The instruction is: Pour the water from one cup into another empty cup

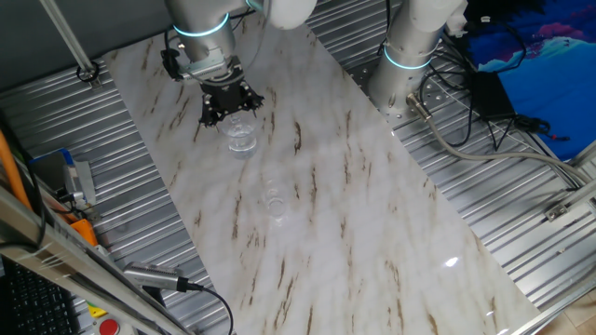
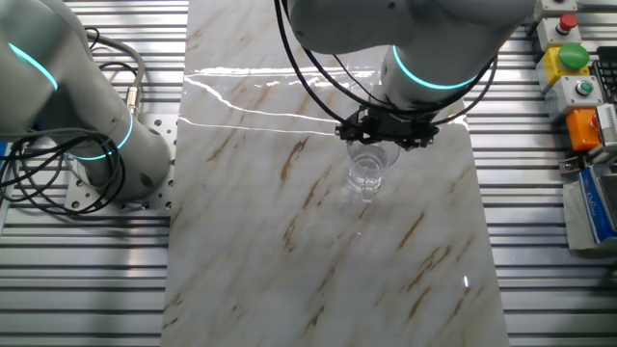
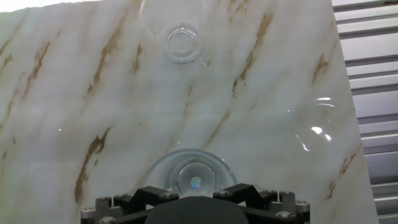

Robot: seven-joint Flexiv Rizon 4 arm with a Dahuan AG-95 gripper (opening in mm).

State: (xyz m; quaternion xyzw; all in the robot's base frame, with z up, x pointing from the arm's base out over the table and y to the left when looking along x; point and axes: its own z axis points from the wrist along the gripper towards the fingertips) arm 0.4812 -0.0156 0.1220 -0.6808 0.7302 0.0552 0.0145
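Observation:
The larger clear tumbler (image 1: 240, 136) stands on the marble table, with faint glints of water in its base. It also shows in the other fixed view (image 2: 367, 170) and at the bottom of the hand view (image 3: 189, 169). My gripper (image 1: 229, 104) points straight down over it, and its black fingers (image 3: 155, 194) are open above the tumbler's rim. The smaller, narrower clear cup (image 1: 274, 201) stands apart, nearer the table's middle, and shows at the top of the hand view (image 3: 182, 43).
The marble tabletop (image 1: 372, 233) is bordered by ribbed metal panels. A second robot base (image 1: 410, 46) with cables stands at the far right edge. A control box with buttons (image 2: 569, 58) sits beside the table.

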